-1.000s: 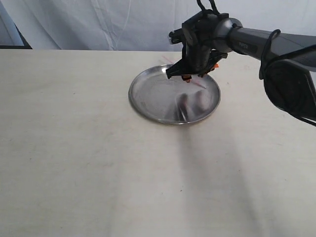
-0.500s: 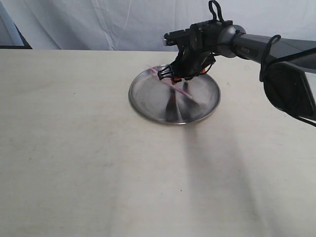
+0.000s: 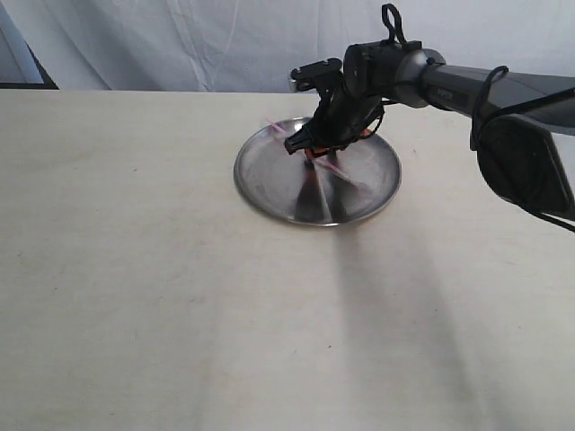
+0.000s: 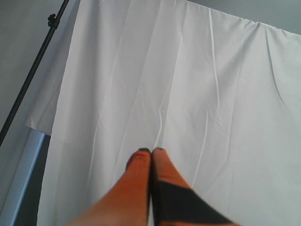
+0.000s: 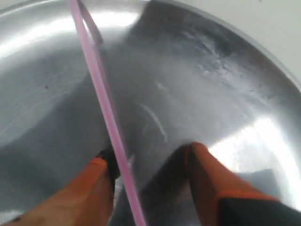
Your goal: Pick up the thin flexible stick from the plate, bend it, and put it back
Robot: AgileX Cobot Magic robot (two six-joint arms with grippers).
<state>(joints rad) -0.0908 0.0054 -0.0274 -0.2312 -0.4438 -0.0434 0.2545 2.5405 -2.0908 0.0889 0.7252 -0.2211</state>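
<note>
The shiny steel plate [image 3: 269, 184] sits on the table at back centre. My right gripper [image 3: 310, 148] hovers low over its far half, pointing down. In the right wrist view the right gripper [image 5: 149, 153] is open, its orange fingers well apart over the plate [image 5: 211, 70]. The thin pink stick [image 5: 106, 103] runs between them, close against one finger [image 5: 101, 174]. In the exterior view the stick [image 3: 337, 169] slants across the plate under the gripper. My left gripper [image 4: 151, 150] is shut on nothing, points at a white curtain, and is out of the exterior view.
The plate rests on a pale wooden table [image 3: 180, 296]. A white curtain [image 3: 225, 45] hangs behind the table. The right arm [image 3: 503, 90] reaches in from the right edge and casts a shadow across the table in front of the plate.
The right gripper has shifted left and a little down over the plate. The stick now lies further left and nearer the front of the plate, with its near end closer to the plate's middle.
</note>
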